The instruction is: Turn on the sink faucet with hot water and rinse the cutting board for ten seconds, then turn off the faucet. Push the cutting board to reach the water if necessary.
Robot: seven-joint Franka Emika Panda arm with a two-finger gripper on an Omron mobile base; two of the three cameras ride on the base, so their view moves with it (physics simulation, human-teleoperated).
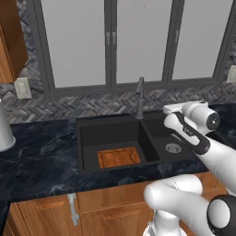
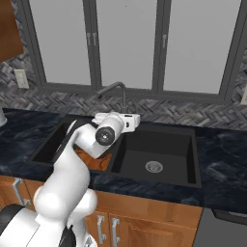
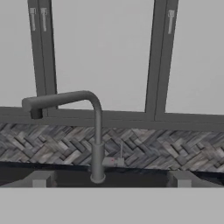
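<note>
Arm [image 2: 72, 164] bent over the sink [image 2: 159, 181]; jaws spread wide, level, facing the faucet [image 3: 97, 140].

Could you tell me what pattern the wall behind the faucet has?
A grey herringbone tile pattern on the wall, clearest in the hand view.

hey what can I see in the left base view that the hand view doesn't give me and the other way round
Left base view alone: the cutting board lying flat in the left basin of the sink, the round silver drain in the right basin, and a wall outlet. Hand view alone: the small side lever at the faucet's base. Both: the sink faucet, no water running, the herringbone backsplash and the windows.
</note>
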